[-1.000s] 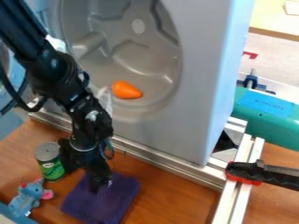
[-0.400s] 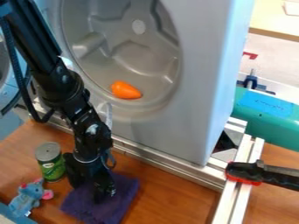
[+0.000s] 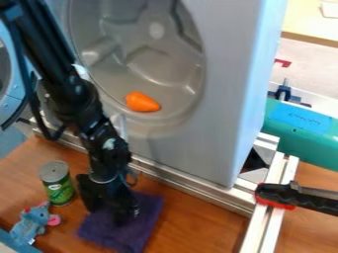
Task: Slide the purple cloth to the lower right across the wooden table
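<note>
One purple cloth (image 3: 142,234), on the table (image 3: 204,217) at near left, beneath the black gripper (image 3: 109,215), freshly shifted slightly right along with it, suggestive of dragging by contact; grip open, not clenched.

On the bench (image 3: 204,222), a cloth (image 3: 127,240) lies at the front, left of centre, with the claw (image 3: 109,211) down at its back part; to the cloth's left stands a can (image 3: 58,187), and a plush mouse (image 3: 31,223) sits before the can, a little further left. Behind them, past a metal rail (image 3: 188,183), stands a washing machine (image 3: 221,113), with a toy vegetable (image 3: 143,102) lying low inside its drum (image 3: 142,54). At the right, a clamp (image 3: 290,195) reaches over the metal frame (image 3: 271,217), before a tub (image 3: 307,147).
</note>
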Tool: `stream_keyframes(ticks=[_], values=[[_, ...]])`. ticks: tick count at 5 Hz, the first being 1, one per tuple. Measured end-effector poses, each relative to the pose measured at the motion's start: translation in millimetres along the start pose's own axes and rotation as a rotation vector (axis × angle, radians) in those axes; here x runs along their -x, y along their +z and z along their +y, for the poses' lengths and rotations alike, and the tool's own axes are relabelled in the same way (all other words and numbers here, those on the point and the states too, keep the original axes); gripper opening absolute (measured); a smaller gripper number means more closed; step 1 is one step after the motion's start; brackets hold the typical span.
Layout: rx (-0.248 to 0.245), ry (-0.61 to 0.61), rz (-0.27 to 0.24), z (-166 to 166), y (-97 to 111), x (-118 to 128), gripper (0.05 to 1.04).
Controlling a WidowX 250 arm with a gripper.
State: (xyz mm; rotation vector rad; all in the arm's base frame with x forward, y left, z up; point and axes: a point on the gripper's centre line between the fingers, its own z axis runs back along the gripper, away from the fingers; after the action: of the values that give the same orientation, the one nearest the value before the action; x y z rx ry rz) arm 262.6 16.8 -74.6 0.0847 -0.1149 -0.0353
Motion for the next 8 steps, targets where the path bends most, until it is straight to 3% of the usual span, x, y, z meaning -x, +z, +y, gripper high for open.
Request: stream_keyframes(ticks=[1, 2, 3, 4, 5, 6, 7, 8], values=[[0.067, -0.085, -0.016, -55.0, 4.1, -11.9, 0.999], [0.112, -0.131, 0.022, -102.3, 7.1, -10.2, 0.999], [0.133, -0.147, 0.040, -118.7, 8.0, -9.4, 0.999], [0.112, -0.109, 0.034, -114.5, 10.7, -7.2, 0.999], [0.035, -0.090, 0.049, -97.1, 31.0, 11.0, 0.999], [-0.006, -0.059, -0.010, -82.6, 62.0, 12.4, 0.999], [-0.005, -0.028, -0.019, -63.8, 72.9, 17.8, 0.999], [0.037, -0.043, 0.036, -46.6, 71.6, 24.2, 0.999]])
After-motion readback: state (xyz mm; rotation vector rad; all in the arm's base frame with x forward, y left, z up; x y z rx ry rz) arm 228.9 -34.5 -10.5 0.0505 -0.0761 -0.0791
